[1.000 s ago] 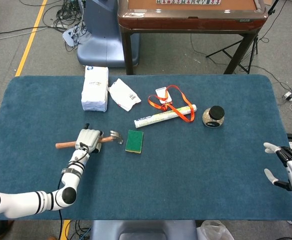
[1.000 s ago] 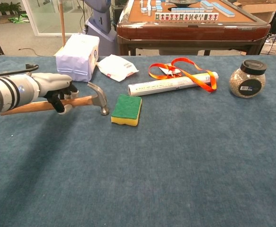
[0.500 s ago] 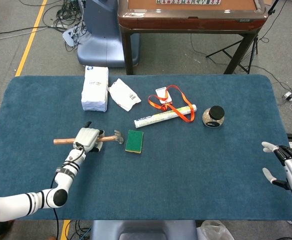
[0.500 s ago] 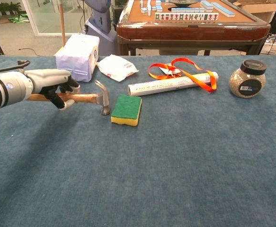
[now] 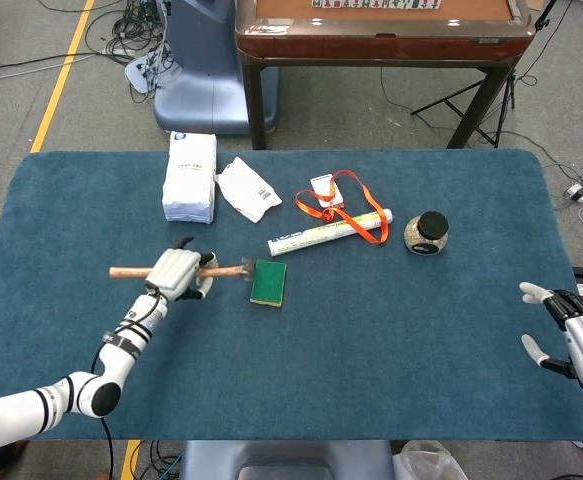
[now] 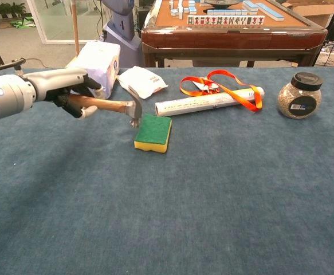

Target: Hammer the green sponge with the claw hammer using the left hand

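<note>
My left hand (image 5: 176, 272) (image 6: 69, 91) grips the wooden handle of the claw hammer (image 5: 221, 270) (image 6: 110, 105), holding it off the table. The metal head (image 6: 136, 109) hangs at the left edge of the green sponge (image 5: 268, 282) (image 6: 153, 132), just above it. The sponge is green on top with a yellow base and lies flat on the blue cloth. At the table's right edge my right hand (image 5: 571, 335) stays open, holding nothing.
Behind the sponge lie a white tube (image 5: 328, 232) (image 6: 209, 101) with an orange lanyard (image 5: 341, 207) over it, a white paper packet (image 5: 248, 188), a white box (image 5: 190, 176) and a dark-lidded jar (image 5: 426, 233) (image 6: 299, 95). A wooden table (image 5: 381, 30) stands beyond the far edge.
My left hand has lifted the hammer and carried it right and away from me; its head went from lying left of the sponge to hanging at the sponge's left edge. The right hand barely moved.
</note>
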